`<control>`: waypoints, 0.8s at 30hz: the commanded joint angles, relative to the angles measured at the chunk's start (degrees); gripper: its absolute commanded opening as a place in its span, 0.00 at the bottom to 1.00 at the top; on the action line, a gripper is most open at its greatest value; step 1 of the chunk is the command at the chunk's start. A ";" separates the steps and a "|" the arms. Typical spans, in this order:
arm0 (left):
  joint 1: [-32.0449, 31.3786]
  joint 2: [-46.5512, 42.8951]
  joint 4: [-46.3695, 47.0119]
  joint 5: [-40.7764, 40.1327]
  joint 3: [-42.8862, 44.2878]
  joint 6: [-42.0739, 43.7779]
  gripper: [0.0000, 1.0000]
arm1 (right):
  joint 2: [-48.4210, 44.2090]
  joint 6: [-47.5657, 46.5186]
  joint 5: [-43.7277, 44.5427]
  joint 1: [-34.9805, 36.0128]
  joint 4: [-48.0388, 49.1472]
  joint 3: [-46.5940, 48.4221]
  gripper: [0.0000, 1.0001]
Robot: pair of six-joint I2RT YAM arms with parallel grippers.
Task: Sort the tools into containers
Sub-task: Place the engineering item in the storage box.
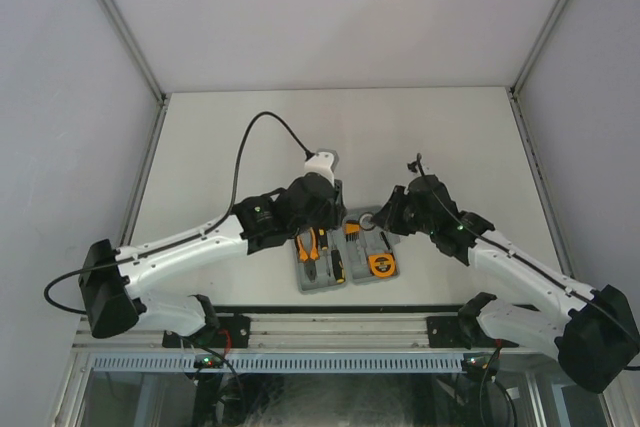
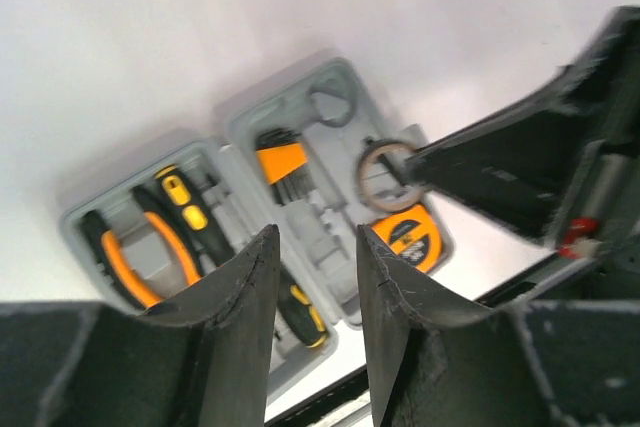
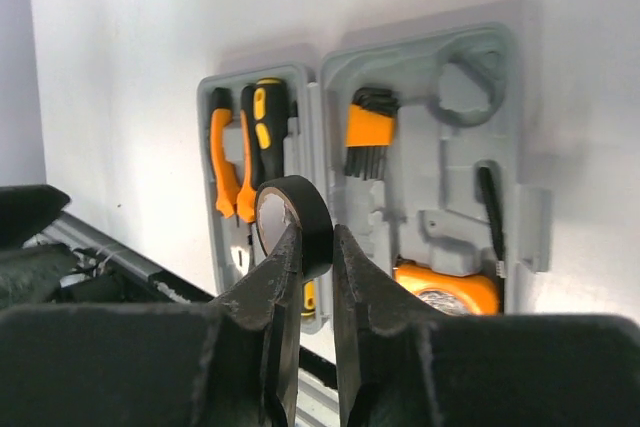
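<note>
1. Top view: the open grey tool case (image 1: 346,252) lies flat on the white table (image 1: 400,137), near its front edge, between the two arms. The orange-handled pliers (image 1: 312,247) sit in its left half. The hex-key set (image 1: 352,230) and the round orange tape measure (image 1: 380,265) sit in its right half. The left gripper (image 1: 312,209) hangs over the far end of the left half, and its jaws are hidden here. The right gripper (image 1: 378,219) is over the far end of the right half, carrying a roll of black tape (image 1: 368,219).
2. Left wrist view: the left fingers (image 2: 240,317) stand moderately apart with nothing between them, above the case. A yellow-and-black screwdriver (image 2: 185,202) lies just beside the pliers. A second one (image 2: 300,307) shows partly between the fingers. The tape roll hangs above the right half, in the other gripper's tips.
3. Right wrist view: the right fingers (image 3: 275,287) are pinched on the tape roll's lower edge, holding it upright above the case. A round moulded recess (image 3: 465,87) in the right half holds nothing. A slim black tool (image 3: 488,209) lies along that half's outer side, above the tape measure.
</note>
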 commanded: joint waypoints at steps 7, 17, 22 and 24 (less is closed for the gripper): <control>11.21 -10.31 1.72 1.06 -15.03 -5.32 0.40 | 2.48 -6.22 -2.49 -7.50 0.82 2.24 0.06; 13.71 -17.23 2.09 1.23 -24.66 -9.22 0.40 | 12.74 -8.51 -2.73 -9.92 5.21 4.92 0.06; 13.71 -17.95 2.89 1.49 -25.93 -10.31 0.40 | 17.32 -9.15 -2.58 -10.26 6.26 6.67 0.06; 13.70 -18.11 2.81 1.38 -25.89 -10.40 0.39 | 18.75 -9.36 -1.91 -10.29 6.25 7.40 0.07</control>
